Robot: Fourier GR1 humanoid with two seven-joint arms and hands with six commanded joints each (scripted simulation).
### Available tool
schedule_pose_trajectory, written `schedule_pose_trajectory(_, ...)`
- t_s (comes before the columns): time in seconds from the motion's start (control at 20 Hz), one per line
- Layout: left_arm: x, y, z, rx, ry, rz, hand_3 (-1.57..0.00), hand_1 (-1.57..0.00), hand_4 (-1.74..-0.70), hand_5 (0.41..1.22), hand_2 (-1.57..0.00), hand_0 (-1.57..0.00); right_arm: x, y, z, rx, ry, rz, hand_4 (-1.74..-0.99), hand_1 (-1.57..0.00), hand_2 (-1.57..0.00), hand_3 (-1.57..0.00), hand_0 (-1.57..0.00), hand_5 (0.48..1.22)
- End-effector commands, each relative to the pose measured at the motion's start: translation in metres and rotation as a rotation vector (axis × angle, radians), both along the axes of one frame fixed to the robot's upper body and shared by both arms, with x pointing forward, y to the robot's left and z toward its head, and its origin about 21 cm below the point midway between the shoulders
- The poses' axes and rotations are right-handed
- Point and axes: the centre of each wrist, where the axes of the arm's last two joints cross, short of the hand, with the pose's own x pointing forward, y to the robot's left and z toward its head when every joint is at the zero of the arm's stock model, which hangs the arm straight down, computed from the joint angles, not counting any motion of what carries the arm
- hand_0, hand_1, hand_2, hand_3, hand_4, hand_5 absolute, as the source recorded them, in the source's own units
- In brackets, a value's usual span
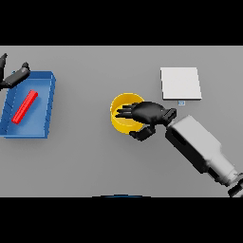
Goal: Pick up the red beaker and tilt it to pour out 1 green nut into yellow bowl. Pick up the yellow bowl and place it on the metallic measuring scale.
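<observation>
The yellow bowl (122, 114) stands on the grey table near the middle. My right hand (148, 114) lies over its right side: the fingers reach across the rim into the bowl and the thumb (139, 135) is spread apart outside the wall, not yet pinching it. The hand hides much of the bowl's inside, and no green nut shows. The red beaker (25, 107) lies on its side in the blue tray (47, 90) at the left. The metallic scale (180, 83), a pale square plate, sits at the back right, beyond my right hand. My left hand (14, 76) rests open at the tray's far left corner.
The blue tray takes up the table's left edge. A small display tab (181, 102) sticks out of the scale's near side. Bare grey table (95, 156) lies between the tray and the bowl and along the front.
</observation>
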Motion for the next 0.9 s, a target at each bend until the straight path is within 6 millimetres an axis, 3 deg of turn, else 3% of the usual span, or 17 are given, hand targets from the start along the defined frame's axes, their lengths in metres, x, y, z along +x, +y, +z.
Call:
schedule_pose_trajectory(0.0, 0.002, 0.0, 0.0, -0.007, 0.002, 0.004, 0.0, 0.0, -0.8, 0.73, 0.0, 0.0, 0.0, 0.0, -0.002, -0.002, 0.005, -0.002, -1.365, -0.07, -0.14, -0.18, -0.07, 0.838)
schedule_pose_trajectory(0.15, 0.0, 0.004, -0.004, -0.012, 0.0, 0.001, 0.0, 0.0, -0.79, 0.729, 0.0, 0.0, 0.001, 0.005, 0.001, -0.023, -0.003, -0.001, -1.479, -0.38, -0.38, -0.42, -0.47, 0.999)
schedule_pose_trajectory(0.25, 0.001, 0.003, -0.002, -0.008, 0.001, 0.003, 0.0, 0.0, -0.79, 0.732, 0.0, 0.0, -0.002, 0.002, 0.0, -0.019, -0.004, 0.011, -1.469, -0.65, -0.59, -0.83, -0.78, 1.079)
schedule_pose_trajectory(0.3, 0.001, 0.005, -0.004, -0.009, -0.004, 0.004, 0.0, 0.0, -0.79, 0.733, 0.0, 0.0, -0.001, 0.004, 0.001, -0.025, 0.007, 0.0, -1.521, -0.81, -0.79, -0.98, -0.94, 1.108)
schedule_pose_trajectory(0.4, 0.004, 0.004, -0.003, -0.012, -0.003, 0.002, 0.0, 0.0, -0.79, 0.736, 0.0, 0.0, -0.003, 0.002, 0.003, -0.026, 0.009, 0.008, -1.594, -1.08, -1.07, -1.03, -1.17, 1.148)
schedule_pose_trajectory(0.6, 0.003, 0.002, -0.004, -0.007, -0.003, -0.003, 0.0, 0.0, -0.79, 0.73, 0.0, 0.0, -0.004, 0.001, 0.009, -0.046, -0.005, -0.007, -1.673, -1.37, -1.37, -1.13, -1.41, 1.191)
schedule_pose_trajectory(0.85, 0.003, 0.004, -0.001, -0.004, -0.005, 0.002, 0.0, 0.0, -0.78, 0.727, 0.0, 0.0, -0.001, -0.005, 0.031, -0.022, -0.01, -0.007, -1.711, -1.51, -1.5, -1.35, -1.52, 1.211)
